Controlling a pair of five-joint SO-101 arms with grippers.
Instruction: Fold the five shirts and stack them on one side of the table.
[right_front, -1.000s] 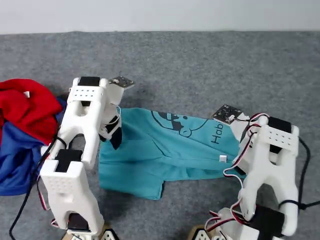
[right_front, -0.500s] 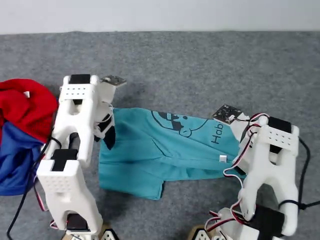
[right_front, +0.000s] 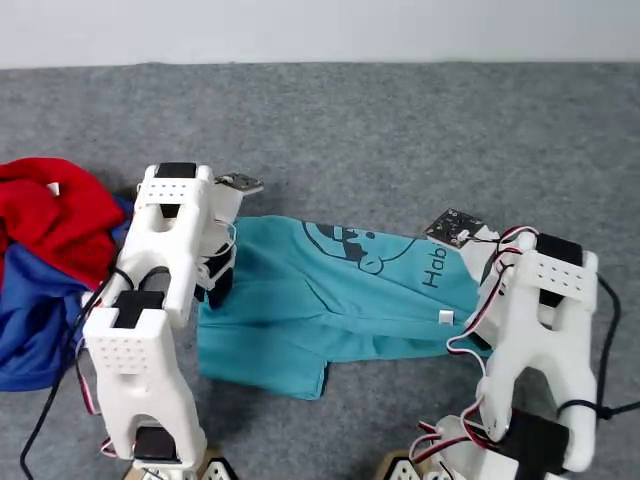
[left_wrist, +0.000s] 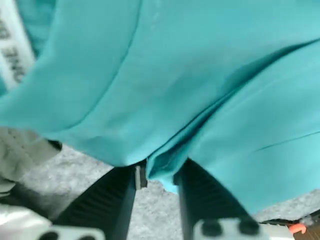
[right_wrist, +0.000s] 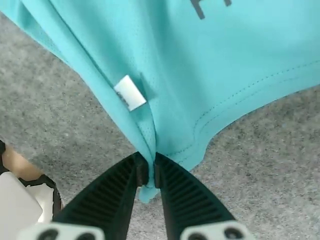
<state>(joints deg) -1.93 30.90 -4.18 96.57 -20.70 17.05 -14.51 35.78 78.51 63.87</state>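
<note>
Update: over the last second your left arm swung out toward the pile and then came back in. The near edge of the teal short-sleeved shirt (right_front: 340, 300) stayed where it was, and your right arm didn't budge. To me that read as the open claw getting into place to grip the shirt, so the fold itself wasn't made yet.

The shirt lay spread across the grey fuzzy bench (right_front: 400, 130) between the two arms, its lower part already doubled over a bit. Your left claw (left_wrist: 156, 177) was closing on a bunched fold at the shirt's left edge. Your right claw (right_wrist: 148, 175) was pinched tight on the seam at the opposite end, just beside the small white tag (right_wrist: 129, 93). The crumpled red shirt (right_front: 50, 220) and blue shirt (right_front: 30, 330) sat heaped on your left, untouched.
</note>
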